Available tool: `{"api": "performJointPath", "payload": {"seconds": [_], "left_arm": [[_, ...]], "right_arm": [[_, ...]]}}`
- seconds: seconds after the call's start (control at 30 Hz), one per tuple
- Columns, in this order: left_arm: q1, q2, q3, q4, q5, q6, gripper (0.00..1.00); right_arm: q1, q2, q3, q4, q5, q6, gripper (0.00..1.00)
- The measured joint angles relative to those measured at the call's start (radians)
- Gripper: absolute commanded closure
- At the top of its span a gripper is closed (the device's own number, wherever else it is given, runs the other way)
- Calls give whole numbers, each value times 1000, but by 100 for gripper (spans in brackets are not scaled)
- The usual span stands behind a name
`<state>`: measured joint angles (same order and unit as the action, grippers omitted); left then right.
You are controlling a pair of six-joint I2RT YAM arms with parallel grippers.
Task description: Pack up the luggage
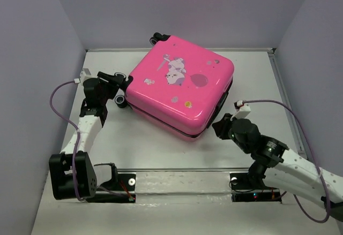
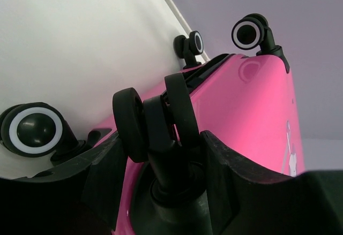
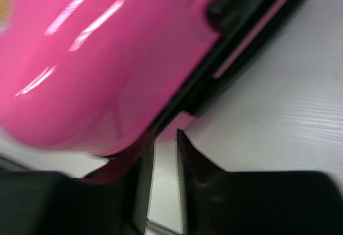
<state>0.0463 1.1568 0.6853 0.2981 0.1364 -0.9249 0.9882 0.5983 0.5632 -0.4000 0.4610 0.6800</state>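
The luggage (image 1: pixel 182 85), hot pink with a cartoon print, lies flat and closed on the white table (image 1: pixel 161 149), turned at an angle. My left gripper (image 1: pixel 122 88) is at its left corner. In the left wrist view my left gripper (image 2: pixel 161 138) has its jaws standing on either side of a black caster wheel (image 2: pixel 153 122) of the luggage (image 2: pixel 257 112), close against it. My right gripper (image 1: pixel 217 123) is at the near right corner. In the right wrist view my right gripper (image 3: pixel 165 133) has its jaws nearly shut with a narrow slit, empty, the tips just short of the black zipper trim (image 3: pixel 214 69) of the luggage (image 3: pixel 107 58).
Grey walls close in the table on three sides. A rail (image 1: pixel 284 96) runs along the right edge. The arms' base plate (image 1: pixel 182 181) lies along the near edge. Other wheels show in the left wrist view (image 2: pixel 32 130) (image 2: pixel 249 34).
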Motion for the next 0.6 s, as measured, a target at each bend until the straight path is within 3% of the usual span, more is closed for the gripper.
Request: {"api": "performJointPath", "payload": {"seconds": [0.13, 0.33, 0.6], "left_arm": [[8, 98, 85, 5, 29, 4, 94], [11, 217, 193, -2, 57, 19, 94], [13, 269, 196, 64, 63, 14, 94]], "right_arm": [[-208, 141, 2, 0, -10, -18, 93], [-573, 215, -92, 151, -220, -72, 93], [-715, 464, -107, 509, -555, -111, 92]]}}
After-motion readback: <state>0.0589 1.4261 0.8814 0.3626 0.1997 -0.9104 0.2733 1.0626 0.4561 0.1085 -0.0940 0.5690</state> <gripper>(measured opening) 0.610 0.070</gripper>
